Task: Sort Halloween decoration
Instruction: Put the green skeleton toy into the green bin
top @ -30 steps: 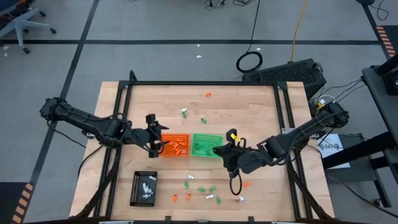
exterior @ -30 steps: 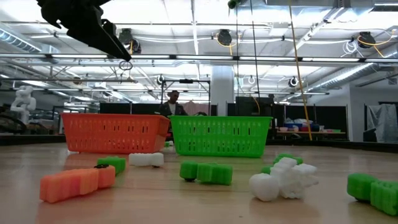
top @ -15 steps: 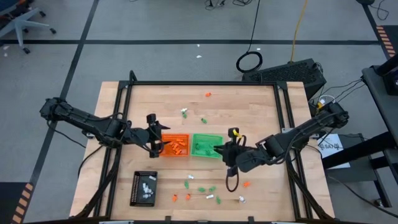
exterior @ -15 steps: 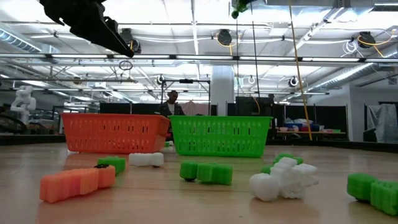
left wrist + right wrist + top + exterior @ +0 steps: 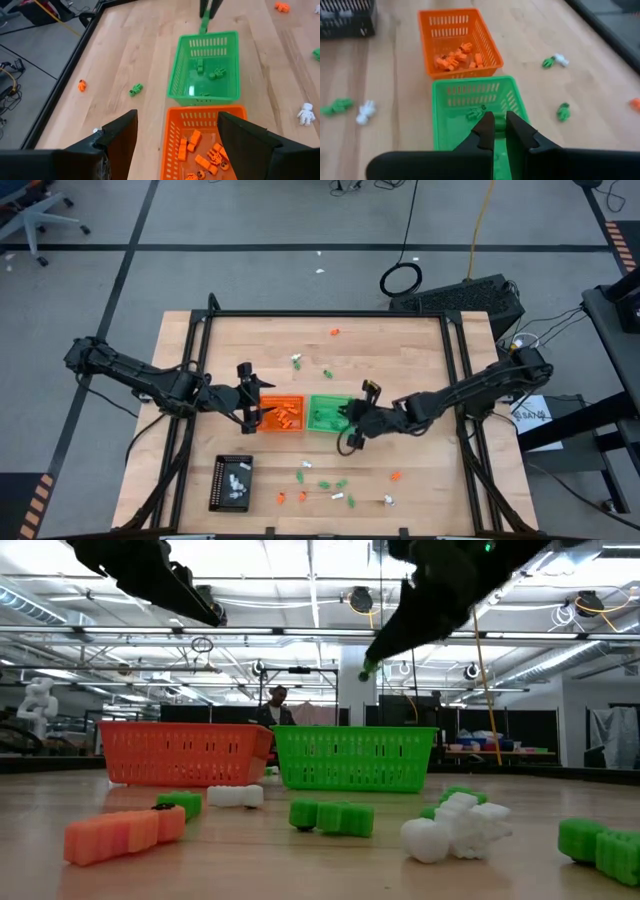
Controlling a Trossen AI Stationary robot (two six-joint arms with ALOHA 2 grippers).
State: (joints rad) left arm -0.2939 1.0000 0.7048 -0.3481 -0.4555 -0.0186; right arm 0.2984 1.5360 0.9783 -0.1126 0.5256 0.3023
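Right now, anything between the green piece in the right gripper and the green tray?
Nothing visible. The right gripper is shut on a green piece above the right rim of the green tray. The tray is open-topped and holds only a few green pieces. The left gripper waits open at the orange tray, clear of the path.

two square baskets [image 5: 282,413] sit side by side mid-table, touching, some trinkets [image 5: 454,59] inside each. my left gripper [image 5: 250,415] hangs over the left basket's outer edge; my right gripper [image 5: 347,420] hangs over the right basket [image 5: 330,413]. a rectangular tray [image 5: 231,481] lies near the front left corner. more trinkets [image 5: 322,485] lie scattered before and behind the baskets.
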